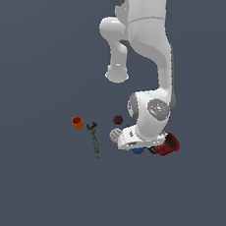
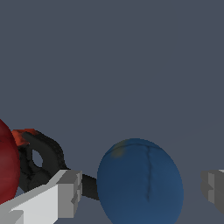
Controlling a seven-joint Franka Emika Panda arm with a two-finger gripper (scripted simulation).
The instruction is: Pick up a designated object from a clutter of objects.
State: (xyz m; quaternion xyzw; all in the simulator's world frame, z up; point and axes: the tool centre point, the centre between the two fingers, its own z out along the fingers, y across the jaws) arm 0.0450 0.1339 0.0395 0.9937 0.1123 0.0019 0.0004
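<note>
1. Grey finger pads point(image 2: 70, 192) of your gripper point(image 2: 142, 190) stand spread apart, one on each side of the blue ball point(image 2: 140, 181), with a gap visible at both sides, so nothing is clamped.
2. Your blue ball sits between those fingers in the wrist view; in the exterior view only a sliver of it point(image 1: 138, 150) shows under the white hand point(image 1: 132, 139).
3. Just beside the ball, on the exterior view's right, you see the red mug point(image 1: 169, 144), lying tilted.
4. On the ball's other side, the white baseball point(image 1: 115, 134) lies near, with the maroon lump point(image 1: 117, 119) just beyond it.
5. Further out from the ball, toward the exterior view's left, you find the dark wrench point(image 1: 94, 140), then the orange cup point(image 1: 77, 122).
</note>
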